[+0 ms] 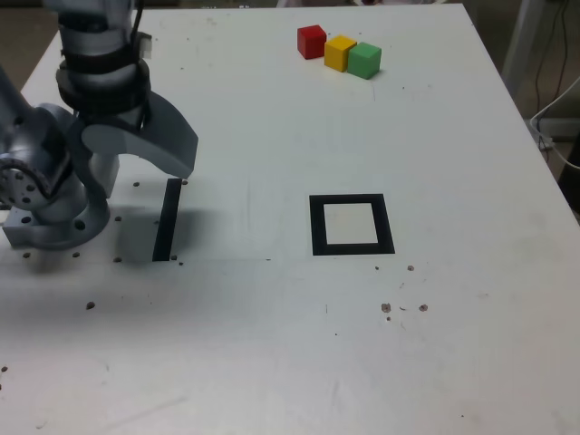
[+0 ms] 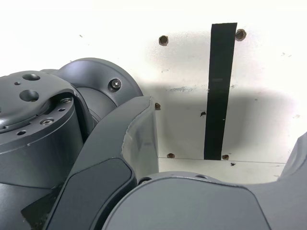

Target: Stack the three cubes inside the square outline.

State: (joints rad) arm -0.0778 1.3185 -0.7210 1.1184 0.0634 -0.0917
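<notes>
Nothing stacked yet: red cube point(image 1: 311, 42), yellow cube point(image 1: 340, 53) and green cube point(image 1: 364, 60) in a touching diagonal row at the far edge of the white table point(image 1: 272, 344), well apart from the square outline point(image 1: 352, 225), whose white interior is bare. Gripper point(image 1: 172, 149) spread wide and holding nothing, parked over the straight tape strip point(image 1: 167, 220) at the exterior view's left beside the arm base point(image 1: 45, 217); all three picks and placements remaining. Tabletop matte, speckled with small dark marks and screw holes; cables past the exterior view's right edge.
</notes>
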